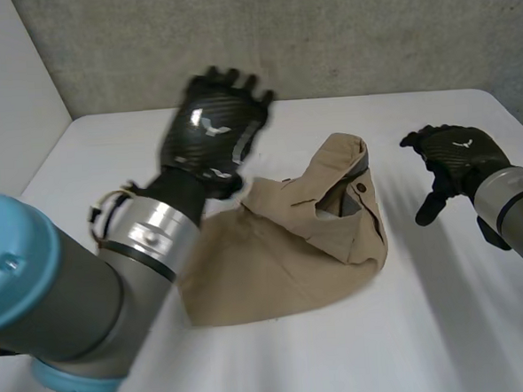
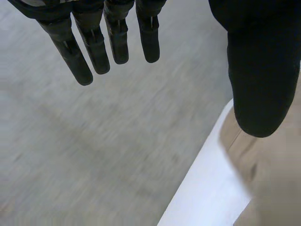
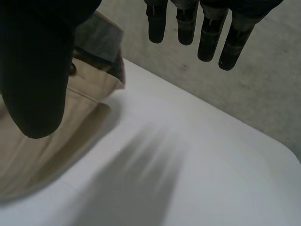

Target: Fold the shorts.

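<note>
1 white surface point(image 1: 465, 326) carries the tan shorts point(image 1: 283, 257), which lie crumpled between the 2 hands, the button end nearer the right hand point(image 1: 455, 162). The left hand point(image 1: 213, 128) hangs above the shorts, fingers point(image 2: 77, 61) straight, apart from the thumb, holding nothing. The right hand, just beside the shorts, is also spread and empty.

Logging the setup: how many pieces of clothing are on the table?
1: the khaki shorts, bunched between left hand and right hand. Anything beneath them would be hidden.
</note>
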You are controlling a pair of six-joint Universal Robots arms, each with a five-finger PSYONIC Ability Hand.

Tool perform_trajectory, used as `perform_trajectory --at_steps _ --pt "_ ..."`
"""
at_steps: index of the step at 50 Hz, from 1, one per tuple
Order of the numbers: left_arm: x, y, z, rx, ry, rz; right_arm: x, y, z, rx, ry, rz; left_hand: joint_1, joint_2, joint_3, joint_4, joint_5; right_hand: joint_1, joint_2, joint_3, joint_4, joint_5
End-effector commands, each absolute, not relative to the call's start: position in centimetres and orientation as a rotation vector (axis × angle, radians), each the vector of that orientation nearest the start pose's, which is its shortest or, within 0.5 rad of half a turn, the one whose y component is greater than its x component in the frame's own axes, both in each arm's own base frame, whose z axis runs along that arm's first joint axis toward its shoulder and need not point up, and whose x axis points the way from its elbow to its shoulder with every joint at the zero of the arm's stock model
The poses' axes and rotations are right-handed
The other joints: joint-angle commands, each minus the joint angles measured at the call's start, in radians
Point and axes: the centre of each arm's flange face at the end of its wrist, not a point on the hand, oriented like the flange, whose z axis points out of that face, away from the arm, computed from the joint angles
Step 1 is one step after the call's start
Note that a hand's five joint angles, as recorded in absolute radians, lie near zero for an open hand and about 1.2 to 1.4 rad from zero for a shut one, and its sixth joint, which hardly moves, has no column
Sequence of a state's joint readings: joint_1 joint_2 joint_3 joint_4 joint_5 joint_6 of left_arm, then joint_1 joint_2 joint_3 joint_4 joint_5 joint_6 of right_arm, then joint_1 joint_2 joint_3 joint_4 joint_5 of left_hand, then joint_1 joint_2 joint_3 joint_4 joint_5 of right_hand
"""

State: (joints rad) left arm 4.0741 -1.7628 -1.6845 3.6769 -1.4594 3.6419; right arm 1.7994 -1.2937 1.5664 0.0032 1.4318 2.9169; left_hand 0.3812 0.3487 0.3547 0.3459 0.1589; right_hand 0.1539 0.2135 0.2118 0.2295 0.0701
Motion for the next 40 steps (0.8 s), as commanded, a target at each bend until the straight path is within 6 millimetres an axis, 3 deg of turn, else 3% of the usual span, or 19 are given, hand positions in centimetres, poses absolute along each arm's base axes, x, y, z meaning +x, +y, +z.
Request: perform_trajectory --at_steps 1,6,10,15,21,27,30,32,34,36,40 --pt "-29.4 -22.9 24.3 1.028 1.95 -2.417 24.2 -27.9 24.2 -0.838 2.146 -1.839 -0.03 0.003 -0.003 0.006 0.018 0.021 -0.039 -0.037 -0.055 -0.07" --pt "-28.0 -23.6 23.3 0.954 2.13 -2.321 26.0 -26.3 24.5 -1.003 2.061 -1.854 -0.03 0.003 -0.003 0.006 0.018 0.021 -0.039 -0.037 -0.055 -0.07" --pt "-27.3 -24.5 22.3 0.903 2.218 -2.265 29.1 -23.4 25.5 -1.164 1.928 -1.869 -0.03 0.003 -0.003 0.006 0.018 0.021 -0.039 -0.037 -0.055 -0.07" --pt "-26.4 -26.1 20.7 0.859 2.269 -2.189 31.2 -20.9 25.9 -1.191 1.897 -1.832 -0.027 0.006 0.0 0.009 0.021 0.021 -0.039 -0.037 -0.055 -0.07" --pt "-25.8 -27.1 19.8 0.828 2.295 -2.147 33.4 -20.1 24.1 -1.178 1.982 -1.82 -0.027 0.006 0.0 0.009 0.021 0.021 -0.039 -0.037 -0.055 -0.07" --pt "-25.6 -27.2 19.5 0.817 2.305 -2.136 34.6 -21.4 21.7 -1.187 2.103 -1.856 -0.03 0.003 -0.003 0.006 0.018 0.104 0.044 0.046 0.028 0.013" --pt "-25.5 -27.0 19.3 0.822 2.314 -2.125 35.2 -21.9 20.5 -1.255 2.133 -1.874 -0.03 0.003 -0.003 0.006 0.018 0.362 0.302 0.304 0.286 0.271" --pt "-25.5 -27.0 19.3 0.82 2.314 -2.124 35.6 -22.0 20.1 -1.294 2.12 -1.882 -0.03 0.003 -0.003 0.006 0.018 0.877 0.817 0.819 0.801 0.786" --pt "-25.5 -27.0 19.2 0.821 2.317 -2.12 36.0 -22.2 20.9 -1.268 2.081 -1.93 -0.033 0.0 -0.006 0.003 0.015 1.241 1.182 1.183 1.166 1.15" --pt "-25.5 -27.0 19.2 0.821 2.317 -2.12 36.1 -22.4 22.0 -1.229 2.039 -1.981 -0.033 0.0 -0.006 0.003 0.015 1.242 1.183 1.184 1.167 1.152" --pt "-25.5 -27.0 19.2 0.825 2.319 -2.12 35.4 -21.8 28.0 -1.085 1.858 -2.19 -0.05 -0.018 -0.024 -0.015 -0.002 1.242 1.183 1.184 1.167 1.152"
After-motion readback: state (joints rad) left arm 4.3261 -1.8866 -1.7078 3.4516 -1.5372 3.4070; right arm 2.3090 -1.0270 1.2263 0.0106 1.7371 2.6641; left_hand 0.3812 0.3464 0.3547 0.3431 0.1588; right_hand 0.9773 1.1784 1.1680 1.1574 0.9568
